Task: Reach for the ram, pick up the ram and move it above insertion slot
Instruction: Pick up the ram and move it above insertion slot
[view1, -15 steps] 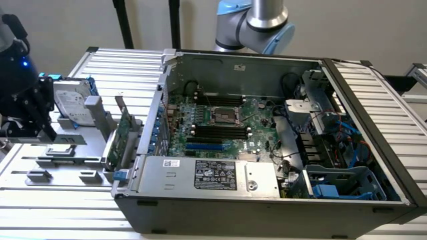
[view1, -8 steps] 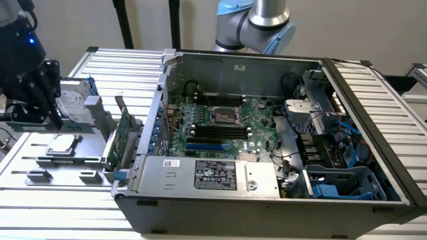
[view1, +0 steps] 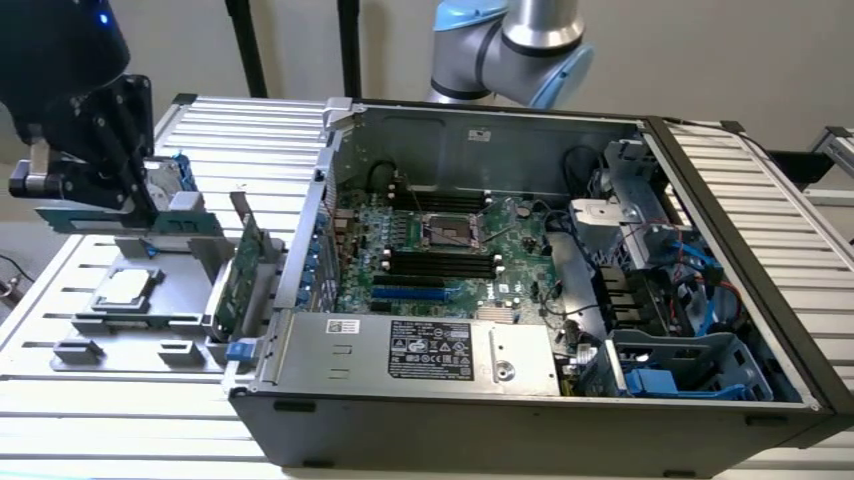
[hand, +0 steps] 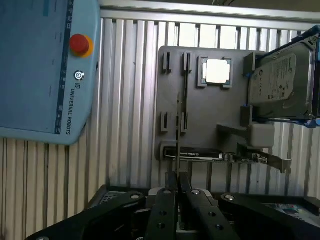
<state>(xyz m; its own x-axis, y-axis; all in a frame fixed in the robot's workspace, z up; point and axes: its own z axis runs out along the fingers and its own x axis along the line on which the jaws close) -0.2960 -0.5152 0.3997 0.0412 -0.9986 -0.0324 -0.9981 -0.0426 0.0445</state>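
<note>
Wrist view: the jaws grip one ram (hand: 178, 131) edge-on above one grey fixture tray (hand: 235, 120).

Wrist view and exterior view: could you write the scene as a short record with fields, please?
gripper: shut on the ram
ram: seen edge-on between the fingers, above the grey holder tray
tray holds: processor, hard drive, expansion card
computer case: open, at the exterior view's right of the tray
ram over the case: not yet
</note>
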